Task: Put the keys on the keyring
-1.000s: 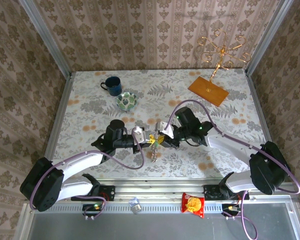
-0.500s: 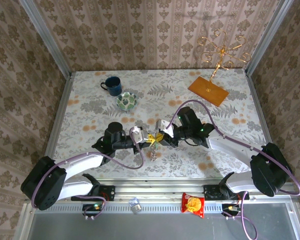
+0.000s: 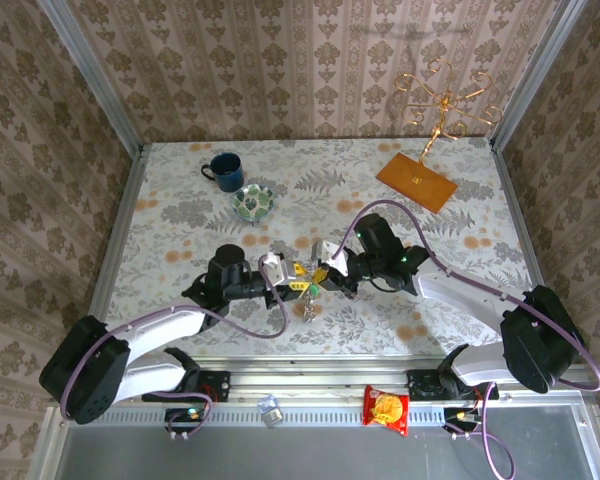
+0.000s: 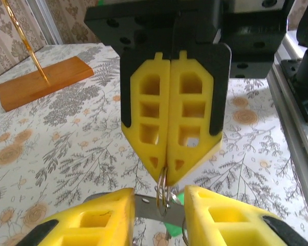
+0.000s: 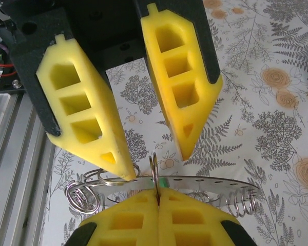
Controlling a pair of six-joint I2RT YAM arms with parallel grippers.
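My two grippers meet tip to tip over the near middle of the table. The right gripper (image 3: 321,277) (image 5: 158,193) is shut on a small silvery split ring (image 5: 154,166) (image 4: 163,190). That ring sits on the keyring (image 5: 220,183) (image 4: 146,209), a thin flat grey band with a row of holes. A key's green tag (image 5: 165,182) (image 4: 174,228) peeks from behind the band. My left gripper (image 3: 292,281) (image 4: 159,199) stands open astride the band, one fingertip (image 5: 124,174) touching it. A silvery cluster (image 3: 307,303) dangles below both grippers.
Loose wire rings (image 5: 86,197) and a coil spring (image 5: 241,202) hang on the band's ends. A blue mug (image 3: 223,168) and a green-patterned bowl (image 3: 253,202) stand at the far left. A gold stand on a wooden base (image 3: 416,180) is at the far right. Patterned walls close in the table.
My left gripper has opened and let go of what it pinched. The right gripper has closed fully on the split ring. Both arms have barely shifted.
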